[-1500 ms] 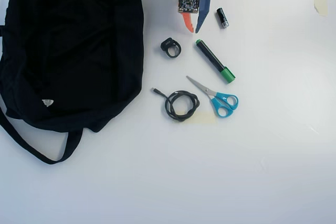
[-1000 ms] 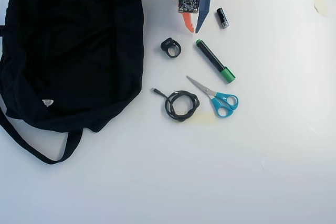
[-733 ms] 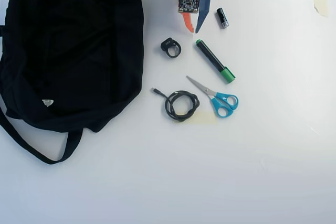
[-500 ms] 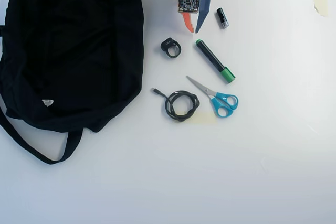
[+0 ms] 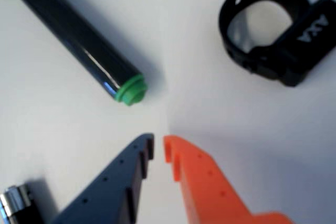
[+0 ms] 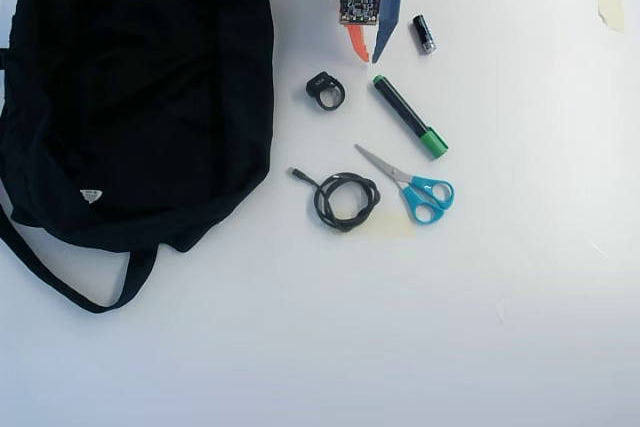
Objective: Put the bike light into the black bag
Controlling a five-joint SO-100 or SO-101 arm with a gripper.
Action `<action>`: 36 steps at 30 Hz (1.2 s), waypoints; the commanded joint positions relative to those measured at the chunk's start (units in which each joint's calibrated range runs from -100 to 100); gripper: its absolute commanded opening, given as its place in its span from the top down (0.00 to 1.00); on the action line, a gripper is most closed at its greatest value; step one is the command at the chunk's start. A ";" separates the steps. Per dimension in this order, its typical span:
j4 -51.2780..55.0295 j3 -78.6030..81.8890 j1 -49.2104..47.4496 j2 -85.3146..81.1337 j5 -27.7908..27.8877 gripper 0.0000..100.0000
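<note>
1. The pincer [image 6: 367, 57] hangs at the top middle of the overhead view, its orange and dark blue fingers pointing down the picture. In the wrist view the pincer [image 5: 158, 147] has its two tips drawn almost together with only a thin slit between them, and nothing is held.
2. The bike light [image 6: 325, 90] lies on the white worktop [image 6: 520, 277] just below and to the left of the fingertips in the overhead view, apart from them. In the wrist view the bike light [image 5: 278, 30] sits at the upper right, its rubbery strap forming a ring beside a chunky black body with a pale mark I cannot read.
3. The black bag [image 6: 130, 97] fills the left side of the overhead view, near the light but not touching it. Its small white label [image 6: 91, 195] shows near the lower edge, and its strap [image 6: 60, 282] loops out below.
4. A black marker with a green cap [image 6: 410, 117] lies slanted to the right of the light; in the wrist view its green end [image 5: 131, 89] points toward the fingertips.
5. A small black cylinder with a silvery tip [image 6: 424, 34] lies right of the pincer.
6. A coiled black cable [image 6: 343, 199] and blue-handled scissors [image 6: 415, 187] lie lower down, side by side.
</note>
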 commanded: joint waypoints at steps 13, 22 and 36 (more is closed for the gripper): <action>0.00 1.34 -0.31 -0.42 0.24 0.98; -1.04 1.34 -0.61 -0.25 0.14 0.98; -23.60 -11.33 -0.76 7.97 -0.28 0.98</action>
